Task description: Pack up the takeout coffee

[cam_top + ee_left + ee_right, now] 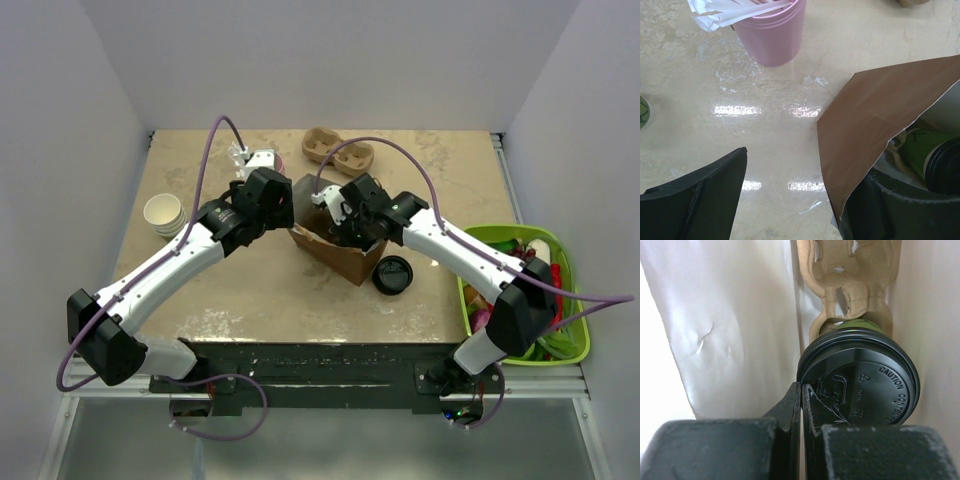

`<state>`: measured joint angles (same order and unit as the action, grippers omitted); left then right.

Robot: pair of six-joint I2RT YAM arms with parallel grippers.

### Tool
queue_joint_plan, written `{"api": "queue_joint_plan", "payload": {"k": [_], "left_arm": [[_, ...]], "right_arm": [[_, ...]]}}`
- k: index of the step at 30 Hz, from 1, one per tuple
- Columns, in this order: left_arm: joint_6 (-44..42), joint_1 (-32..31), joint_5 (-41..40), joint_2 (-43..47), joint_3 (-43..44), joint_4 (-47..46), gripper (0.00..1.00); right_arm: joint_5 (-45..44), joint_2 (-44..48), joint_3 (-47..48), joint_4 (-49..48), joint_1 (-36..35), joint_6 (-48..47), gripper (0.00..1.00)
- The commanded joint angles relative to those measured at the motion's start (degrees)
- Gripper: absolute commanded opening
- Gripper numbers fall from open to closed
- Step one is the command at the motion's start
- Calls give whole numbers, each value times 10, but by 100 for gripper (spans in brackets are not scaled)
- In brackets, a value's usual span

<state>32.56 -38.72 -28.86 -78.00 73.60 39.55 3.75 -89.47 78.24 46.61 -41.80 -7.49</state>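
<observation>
Takeout coffee (pixel 392 275) shows only its black top from above, standing on the table (pixel 250 295) right of centre, just beside the brown bag (pixel 333 254) and not yet inside. The left gripper (pixel 807 167), spread wide, seems to have one finger in the bag's mouth; that wall should be held open. The right gripper (pixel 801 402), clenched on nothing, sits inside against the lid (pixel 865 385) of a green cup (pixel 852 326); back it straight out before fetching the coffee.

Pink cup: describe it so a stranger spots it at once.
Find the brown paper bag at the centre of the table. Beyond its far-left corner stands the pink cup, stuffed with white paper-wrapped sticks. Nothing else there is pink; the nearby cup stack is white.
</observation>
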Motion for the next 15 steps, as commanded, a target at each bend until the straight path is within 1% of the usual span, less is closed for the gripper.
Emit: {"api": "queue_joint_plan", "payload": {"k": [1,15], "left_arm": [[11,-1,-23,3,21,5,78],[5,-1,-23,4,27,4,78]], "right_arm": [[-1,22,-11,-15,12,3,0],[21,19,-19,-30,24,-5,0]]}}
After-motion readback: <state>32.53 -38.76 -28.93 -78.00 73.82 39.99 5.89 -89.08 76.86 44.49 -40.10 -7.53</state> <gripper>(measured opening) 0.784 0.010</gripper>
